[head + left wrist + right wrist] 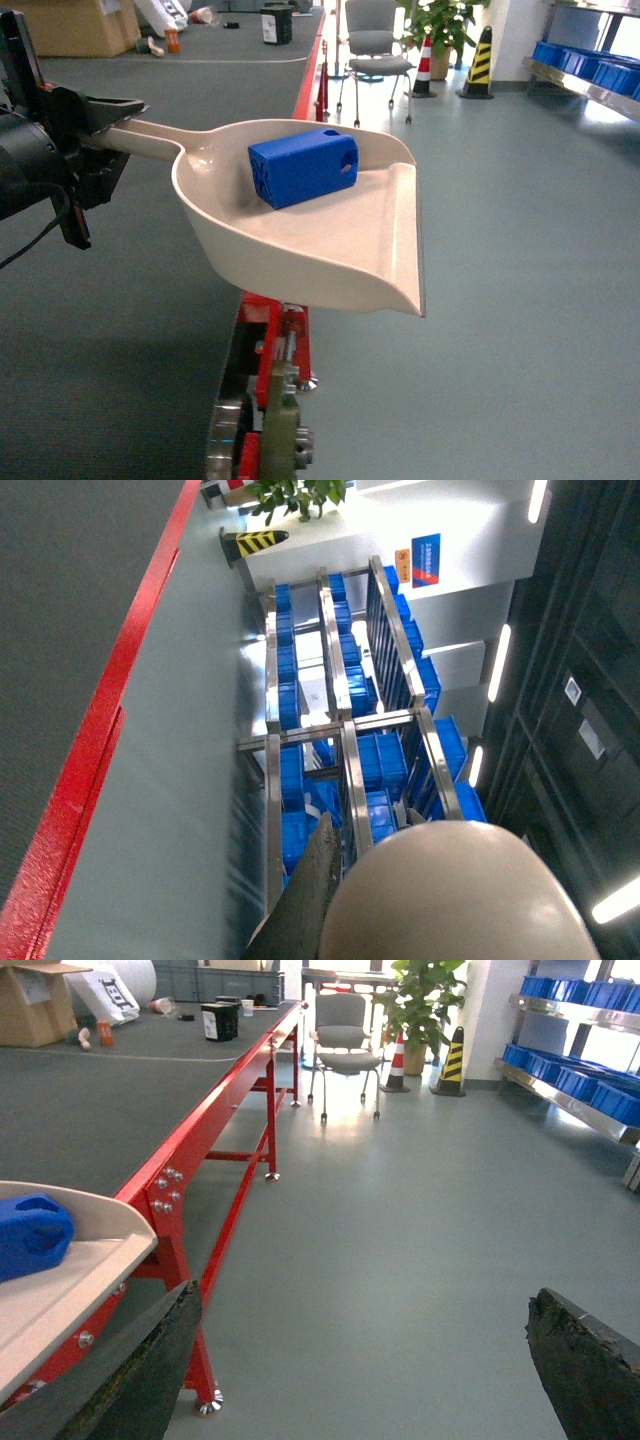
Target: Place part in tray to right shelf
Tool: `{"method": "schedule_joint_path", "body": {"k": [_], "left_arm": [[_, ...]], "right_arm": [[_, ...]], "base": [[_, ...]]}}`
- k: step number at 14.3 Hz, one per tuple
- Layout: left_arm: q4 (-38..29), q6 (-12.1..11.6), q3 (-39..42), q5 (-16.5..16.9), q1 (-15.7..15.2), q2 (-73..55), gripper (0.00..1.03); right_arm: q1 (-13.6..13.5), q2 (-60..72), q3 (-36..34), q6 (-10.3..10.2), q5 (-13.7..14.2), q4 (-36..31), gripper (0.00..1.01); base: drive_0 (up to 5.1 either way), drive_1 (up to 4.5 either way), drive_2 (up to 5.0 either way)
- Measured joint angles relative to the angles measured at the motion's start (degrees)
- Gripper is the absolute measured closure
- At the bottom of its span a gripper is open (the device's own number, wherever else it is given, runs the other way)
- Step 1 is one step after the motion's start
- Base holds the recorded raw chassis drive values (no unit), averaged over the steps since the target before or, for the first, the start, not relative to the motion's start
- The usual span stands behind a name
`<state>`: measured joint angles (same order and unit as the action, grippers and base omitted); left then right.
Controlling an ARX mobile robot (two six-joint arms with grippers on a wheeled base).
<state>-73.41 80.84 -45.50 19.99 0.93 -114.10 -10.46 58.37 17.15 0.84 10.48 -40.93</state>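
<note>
Left hand (pixel 100 135) holds tray (pixel 330 245) (part (pixel 303 167) inside).

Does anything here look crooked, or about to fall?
Slightly: the blue part sits tilted inside the beige tray, leaning against its back wall. The left gripper holds the tray by its handle out over the floor. Nothing has spilled.

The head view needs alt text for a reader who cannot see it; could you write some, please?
A small blue part lies in a beige scoop-shaped tray, held level over a grey-green floor by the left gripper clamped on its handle. Behind stand a red-framed table, an office chair and a shelf of blue crates.
</note>
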Motion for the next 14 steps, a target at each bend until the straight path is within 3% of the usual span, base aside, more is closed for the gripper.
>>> {"method": "schedule_joint_path", "body": {"k": [14], "left_arm": [[0.13,-0.11,0.07,-0.13,-0.11,0.07,0.89]], "right_arm": [[-0.02,0.02,-0.07,0.02,-0.04,0.13,0.03]], "base": [[0.0,0.00,0.0]]}}
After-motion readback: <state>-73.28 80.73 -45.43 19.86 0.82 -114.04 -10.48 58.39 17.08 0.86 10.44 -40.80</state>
